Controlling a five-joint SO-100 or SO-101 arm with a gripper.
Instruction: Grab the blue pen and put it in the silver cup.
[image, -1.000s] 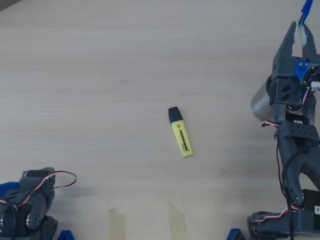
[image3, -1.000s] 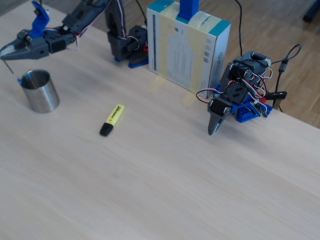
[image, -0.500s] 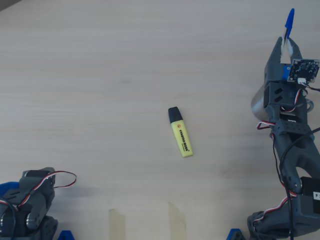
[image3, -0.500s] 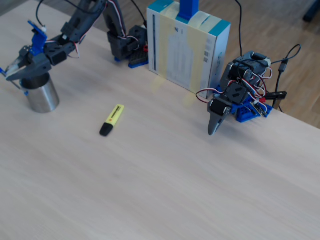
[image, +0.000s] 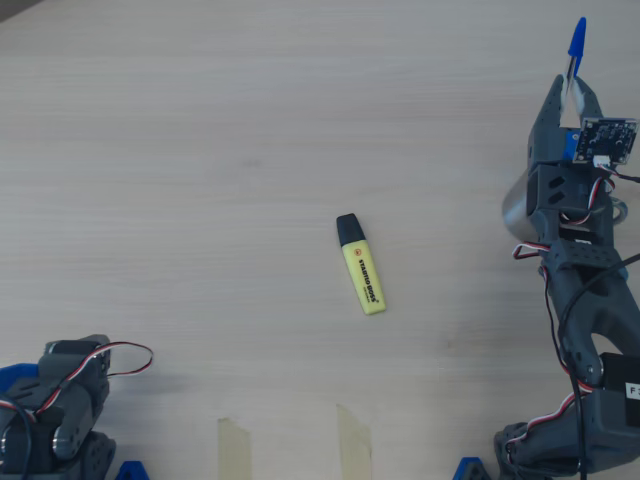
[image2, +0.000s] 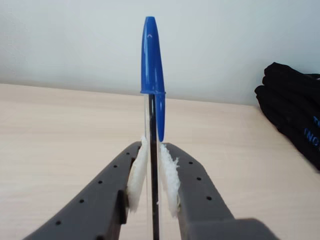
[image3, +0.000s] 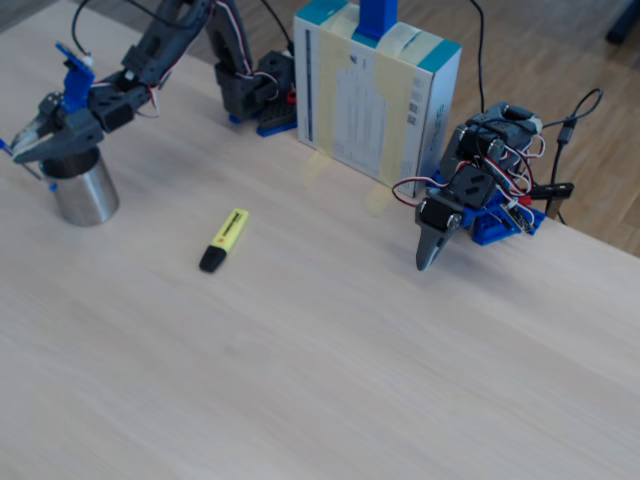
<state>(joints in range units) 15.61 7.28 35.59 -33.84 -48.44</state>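
Note:
My gripper (image2: 154, 175) is shut on the blue pen (image2: 151, 60), its clear barrel pinched between white padded fingers (image2: 137, 172) and the blue cap sticking out past the tips. In the overhead view the gripper (image: 572, 88) sits at the right edge, the pen (image: 577, 40) pointing away from the arm, and the silver cup (image: 516, 205) lies mostly hidden under the arm. In the fixed view the gripper (image3: 24, 148) hovers just above the cup (image3: 88, 195), at its far-left rim, with the pen (image3: 8, 147) reaching past the rim.
A yellow highlighter (image: 361, 265) with a black cap lies mid-table. A white-and-teal box (image3: 375, 95) stands at the back, beside a second parked arm (image3: 470, 195). A black object (image2: 295, 120) lies off to the right in the wrist view.
Over the last second the gripper came down from higher up to just above the cup, carrying the pen. Since half a second ago it has barely moved.

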